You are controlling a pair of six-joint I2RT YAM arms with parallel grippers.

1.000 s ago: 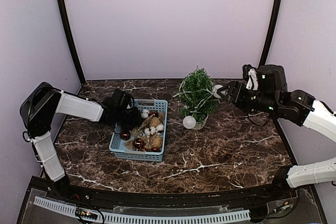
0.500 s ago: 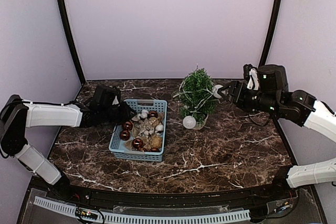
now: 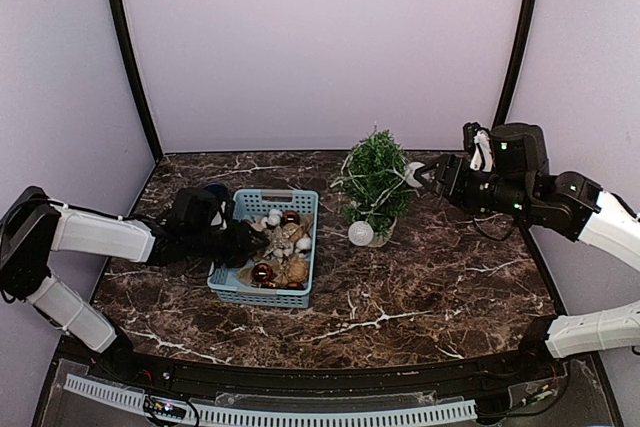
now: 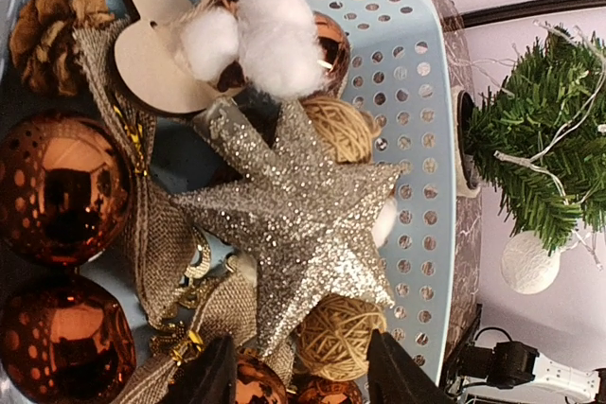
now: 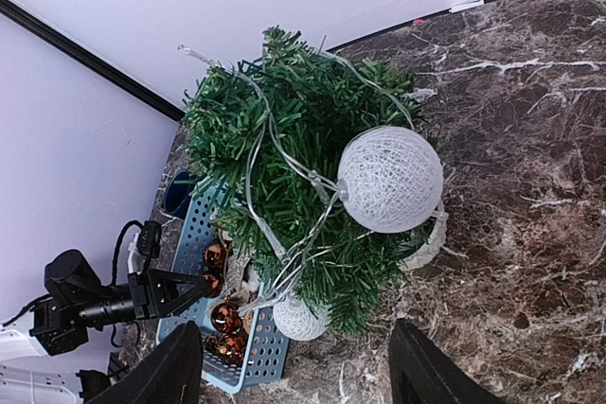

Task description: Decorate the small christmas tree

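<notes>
The small christmas tree stands in its white pot at mid table, wound with a clear wire carrying white woven balls. My right gripper hovers open just right of the tree, holding nothing; its wrist view shows the tree and a white ball ahead of the gripper. My left gripper is open at the left side of the blue basket. Its open gripper hangs over a silver glitter star, a twine ball and copper baubles.
The basket wall also encloses a pine cone, cotton puffs, a wooden cut-out and burlap ribbon. Purple walls close in the dark marble table on three sides.
My left arm drew back out of the basket to the left, then came forward again to its left side, and its jaws opened. The right arm stayed still.
</notes>
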